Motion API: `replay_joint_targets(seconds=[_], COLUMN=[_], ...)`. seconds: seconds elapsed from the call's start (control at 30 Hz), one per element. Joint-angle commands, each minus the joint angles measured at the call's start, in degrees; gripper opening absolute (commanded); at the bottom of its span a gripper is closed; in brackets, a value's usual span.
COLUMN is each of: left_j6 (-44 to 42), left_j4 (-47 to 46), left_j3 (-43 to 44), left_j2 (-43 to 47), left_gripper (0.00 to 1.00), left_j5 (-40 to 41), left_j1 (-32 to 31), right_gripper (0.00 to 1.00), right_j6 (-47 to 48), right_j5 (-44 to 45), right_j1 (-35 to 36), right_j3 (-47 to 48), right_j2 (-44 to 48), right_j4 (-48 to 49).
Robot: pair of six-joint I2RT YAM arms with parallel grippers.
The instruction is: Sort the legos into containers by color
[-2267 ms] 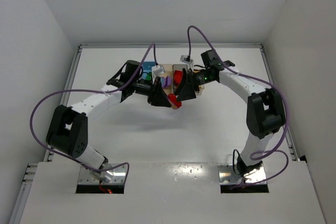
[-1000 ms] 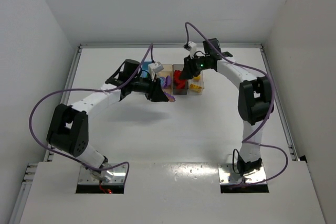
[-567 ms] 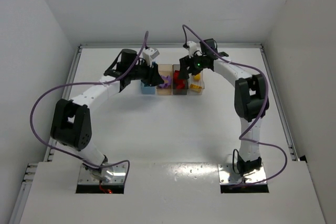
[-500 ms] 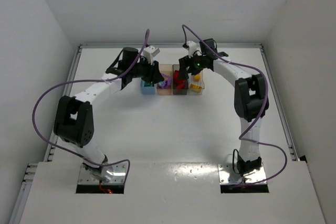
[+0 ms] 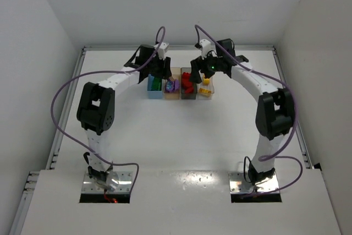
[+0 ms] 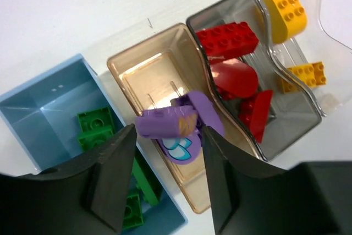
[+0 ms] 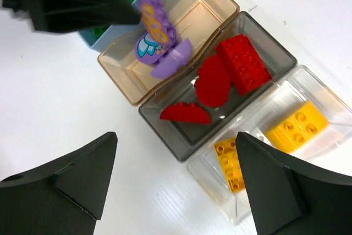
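Having just released 1 purple lego (image 6: pixel 165 123), left gripper (image 6: pixel 168 136) hangs over the tan bin (image 6: pixel 144 72). Right gripper (image 7: pixel 176 138) gapes wide, empty, above the grey bin (image 7: pixel 220 119) touching the tan bin's right side; red legos (image 7: pixel 242 64) inside.

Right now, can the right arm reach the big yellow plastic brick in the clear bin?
Probably yes: the right end effector hangs open above, and the big yellow brick lies uncovered in its clear bin.
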State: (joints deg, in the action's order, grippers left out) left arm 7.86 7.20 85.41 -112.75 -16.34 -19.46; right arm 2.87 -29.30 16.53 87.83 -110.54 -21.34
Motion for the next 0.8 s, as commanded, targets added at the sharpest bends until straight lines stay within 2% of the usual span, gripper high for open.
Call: replay_joint_targets(seconds=[0.0,0.2,0.33,0.43,0.6,0.67,0.73,0.77], left_j6=[0.76,2.68,2.35,1.72,0.06,-0.47,-0.47,-0.47], left_j4=[-1.84,-5.69,-8.17,-4.40,2.45,3.52,4.84,4.84], left_j3=[3.97,2.14,-4.71,-9.10,-17.63,-21.24,-23.52,-24.40], left_j2=[-0.98,2.17,13.30,20.69,29.59,31.79,34.43,35.48], left_gripper=[0.57,0.60,0.61,0.65,0.65,0.65,0.69,0.77], left_j5=[2.54,-0.62,-3.26,-3.96,-4.58,-2.05,0.07,2.34], left_j1=[-0.14,-0.66,-0.66,1.00,4.78,6.01,7.32,7.94], right_gripper=[0.89,0.90,0.93,0.95,0.97,0.97,0.97,0.97], right_j6=[3.18,6.07,7.75,7.24,6.27,6.27,6.27,6.27], right_j5=[1.87,3.28,6.18,5.66,5.92,6.88,9.52,9.52], right_j1=[-0.54,-1.06,-2.55,-6.94,-10.99,-12.40,-13.27,-13.89], right_j3=[-3.10,-6.53,-8.82,-10.14,-13.20,-15.22,-18.12,-19.09], right_j2=[5.76,9.02,12.80,16.58,19.30,20.62,22.11,22.65], right_j4=[1.05,-0.28,-1.33,-2.64,-6.43,-6.43,-5.73,-5.73])
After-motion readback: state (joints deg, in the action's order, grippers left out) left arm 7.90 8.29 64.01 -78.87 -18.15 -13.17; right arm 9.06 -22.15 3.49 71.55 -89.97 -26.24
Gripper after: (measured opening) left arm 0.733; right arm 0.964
